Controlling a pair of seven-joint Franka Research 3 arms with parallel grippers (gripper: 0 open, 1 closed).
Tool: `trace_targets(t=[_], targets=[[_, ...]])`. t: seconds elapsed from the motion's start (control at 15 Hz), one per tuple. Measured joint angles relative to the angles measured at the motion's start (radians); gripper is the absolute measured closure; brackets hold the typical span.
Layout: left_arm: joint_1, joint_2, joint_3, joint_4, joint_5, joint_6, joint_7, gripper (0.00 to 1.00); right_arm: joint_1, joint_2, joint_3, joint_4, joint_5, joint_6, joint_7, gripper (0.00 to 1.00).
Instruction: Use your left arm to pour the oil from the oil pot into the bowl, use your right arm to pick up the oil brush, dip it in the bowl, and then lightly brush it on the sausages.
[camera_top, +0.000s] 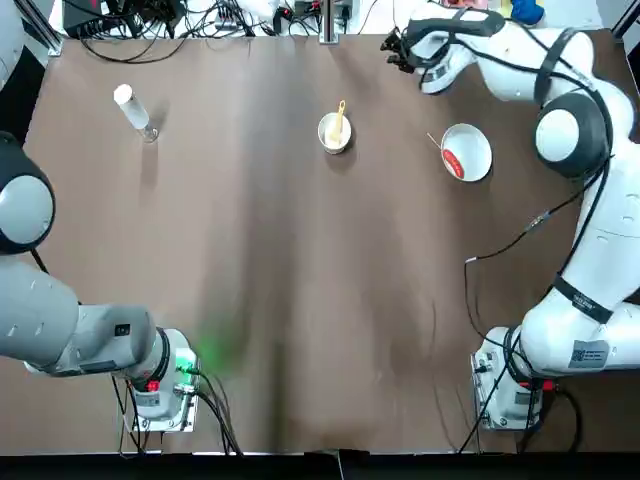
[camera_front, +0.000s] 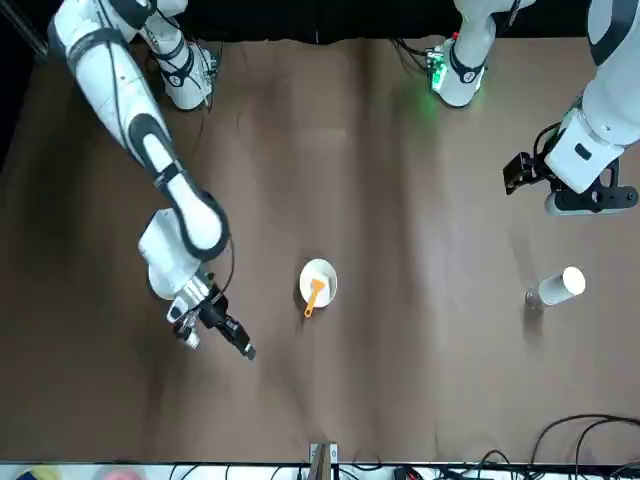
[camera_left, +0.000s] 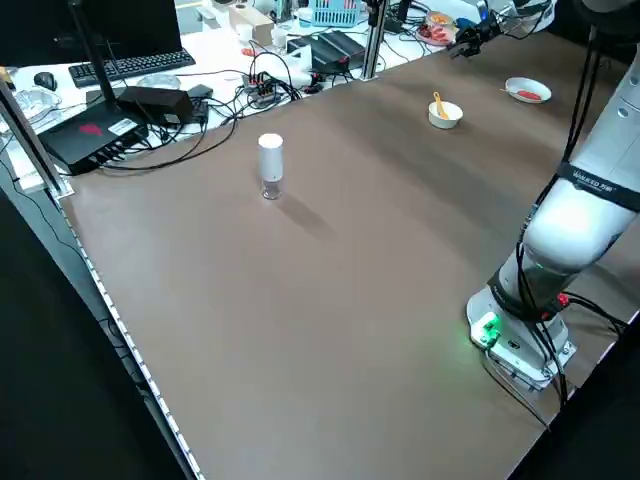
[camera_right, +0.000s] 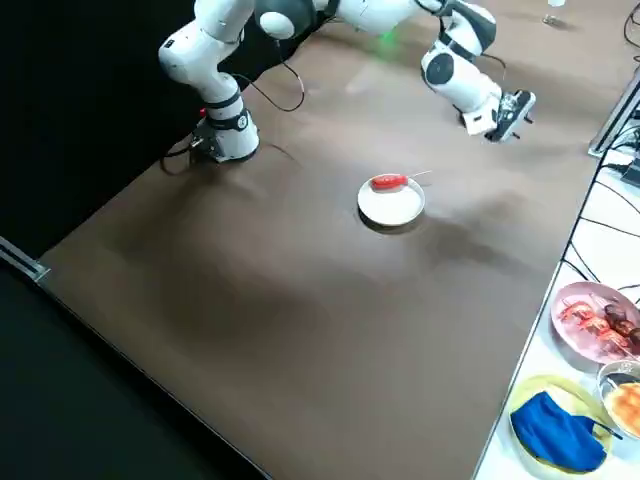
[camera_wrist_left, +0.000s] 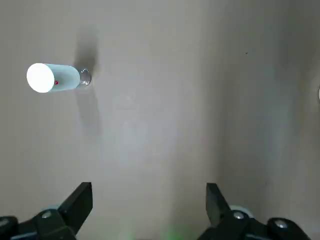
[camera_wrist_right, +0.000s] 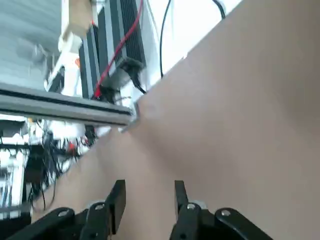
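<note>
The oil pot (camera_top: 133, 110), a slim clear bottle with a white cap, stands upright at the far left of the table. The small white bowl (camera_top: 335, 133) sits at the far middle, and the yellow-handled oil brush (camera_top: 340, 120) rests in it. To its right, a red-orange sausage (camera_top: 452, 162) on a thin stick lies on a white plate (camera_top: 474, 145). My right gripper (camera_top: 395, 50) hovers by the far edge, beyond the bowl and plate, open and empty. My left gripper (camera_wrist_left: 147, 192) is open and empty above the table, short of the oil pot (camera_wrist_left: 52, 77).
Cables, a keyboard and black boxes (camera_left: 110, 125) crowd the bench past the table's far edge. On the same bench, toward the right, lie food plates (camera_right: 595, 315) and a blue cloth (camera_right: 555, 435). A thin black cable (camera_top: 530, 225) trails along the right arm.
</note>
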Motion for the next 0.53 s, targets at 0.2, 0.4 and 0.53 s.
trace_targets(t=[0.2,0.4,0.53], targets=[[0.000,0.000,0.000,0.000,0.000,0.000,0.000,0.00,-0.080,0.000,-0.065,-0.013,-0.160,-0.302,0.000,0.54],[0.000,0.000,0.000,0.000,0.000,0.000,0.000,0.00,-0.085,-0.019,-0.189,-0.003,-0.290,-0.585,0.000,0.54],[0.000,0.000,0.001,0.000,0.000,0.000,0.000,0.00,-0.086,-0.061,-0.272,0.006,-0.356,-0.757,0.002,0.54]])
